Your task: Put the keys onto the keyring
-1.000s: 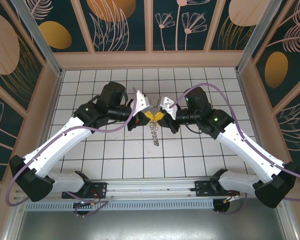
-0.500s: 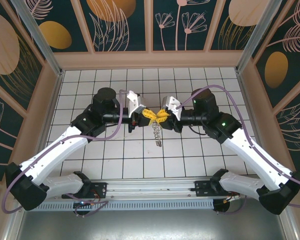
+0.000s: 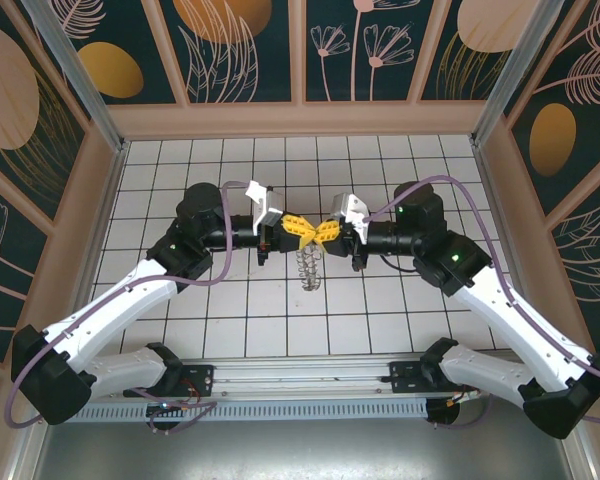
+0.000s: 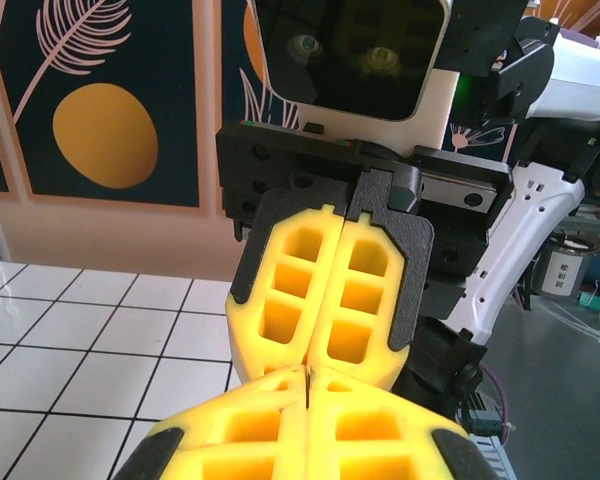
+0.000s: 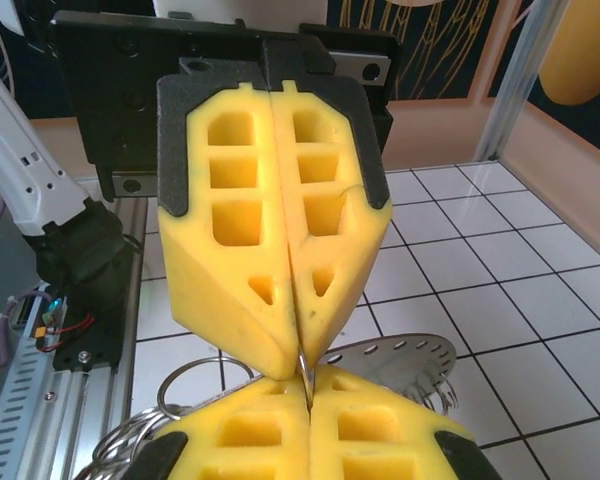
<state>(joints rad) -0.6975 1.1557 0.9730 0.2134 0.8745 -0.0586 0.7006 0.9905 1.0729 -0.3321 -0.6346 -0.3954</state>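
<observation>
Over the middle of the tiled table (image 3: 180, 170), the left gripper (image 3: 302, 232) is pinched fully closed, its tips butted against the right gripper (image 3: 323, 233), which is closed just as tight. The keyring (image 3: 308, 268) dangles just below that meeting point; which gripper has it, I cannot tell. From above it is a silvery tangle, and I cannot pick out the keys. The left wrist view hides it behind yellow fingers (image 4: 250, 440). The right wrist view shows wire loops (image 5: 185, 400) on the left and a holed plate (image 5: 405, 358) on the right.
</observation>
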